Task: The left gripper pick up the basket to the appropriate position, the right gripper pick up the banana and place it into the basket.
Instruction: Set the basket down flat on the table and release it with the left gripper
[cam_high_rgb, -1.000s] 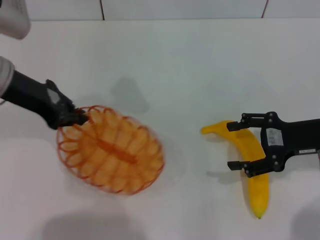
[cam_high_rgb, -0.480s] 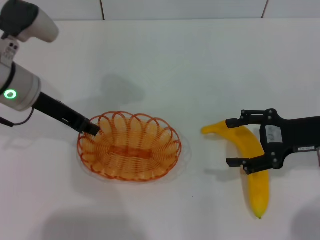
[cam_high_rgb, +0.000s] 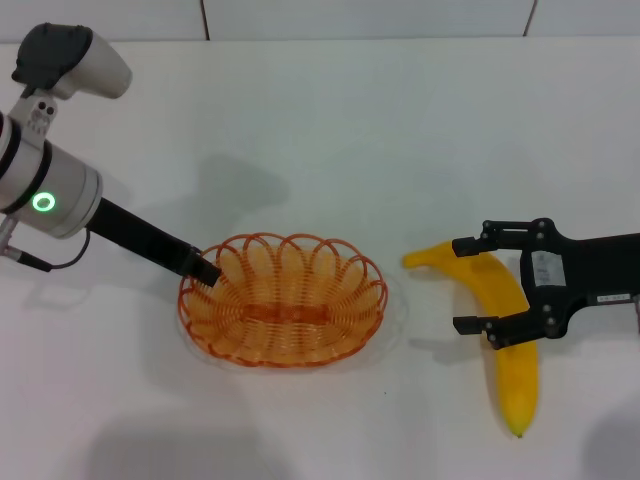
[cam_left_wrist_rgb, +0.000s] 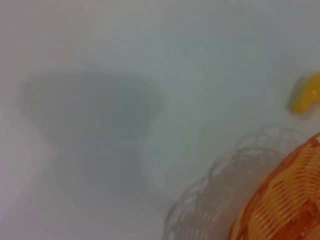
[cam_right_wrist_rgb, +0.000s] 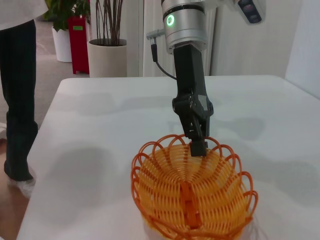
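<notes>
1. Two grips carry all the risk. The left gripper (cam_right_wrist_rgb: 199, 146) pinches the basket (cam_high_rgb: 284, 300) by one loop of its scalloped rim at the end nearest the robot's left, fingers clamped on the wire. The basket sits low over the white table (cam_high_rgb: 380, 130), left of centre in the head view; whether it touches the surface I cannot tell.

2. One loop is a narrow hold — the basket could likely swing or tip about that pinch point, or spring out if the wire flexes, and then it would land askew.

3. The right gripper (cam_high_rgb: 478, 285) hangs over the banana (cam_high_rgb: 497, 323), jaws spread wide, one finger near the stem end and the other beside the middle of the fruit. It is not closed on anything.

4. The banana lies on the table well to the right of the basket, stem pointing toward it, dark tip toward the robot. Its curve is the hazard: fingers closing across the bend may roll it or squeeze it out sideways instead of seating on it.

5. The basket is about as long as the banana, so a crosswise drop would probably leave an end perched on the rim — and a knock on the rim could jar the left hold loose.
</notes>
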